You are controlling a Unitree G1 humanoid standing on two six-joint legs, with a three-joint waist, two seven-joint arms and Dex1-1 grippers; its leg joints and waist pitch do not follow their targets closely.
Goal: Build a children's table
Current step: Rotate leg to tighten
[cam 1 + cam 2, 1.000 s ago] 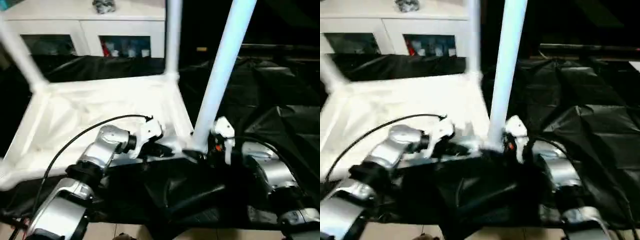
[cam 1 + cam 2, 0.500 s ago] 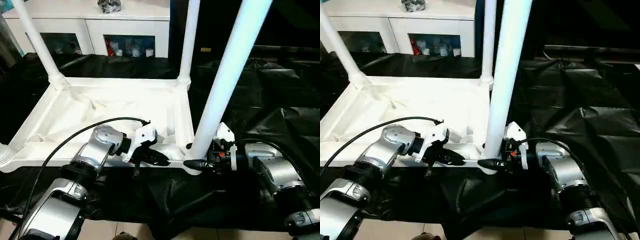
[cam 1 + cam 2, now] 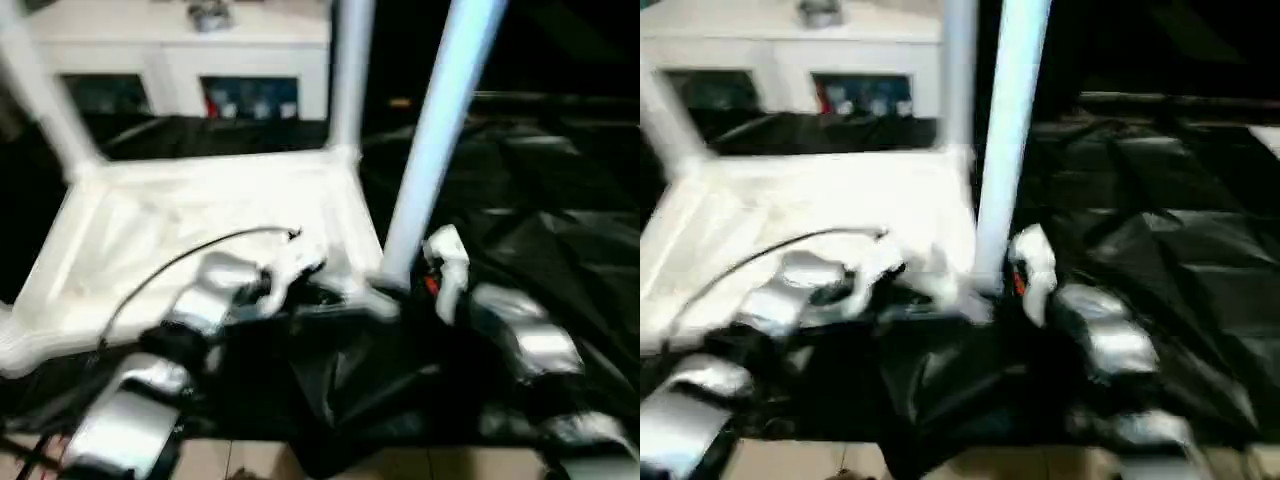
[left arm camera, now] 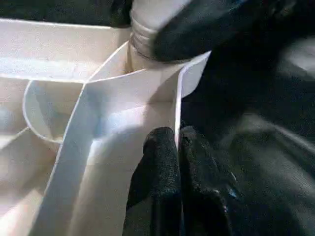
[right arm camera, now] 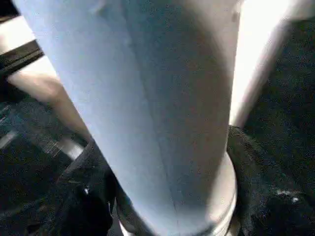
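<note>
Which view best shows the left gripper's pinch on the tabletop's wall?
Left wrist view: the left gripper has both black fingers closed on the thin side wall of the white table top, near the corner socket. Both eye views are blurred; the gripper is a pale smear at the near edge. Right wrist view faces the near leg.

I see black crumpled sheeting [image 3: 540,190] across the work surface, white glass-door cabinet [image 3: 180,70] at eleven o'clock, pale floor [image 3: 250,462] at six
</note>
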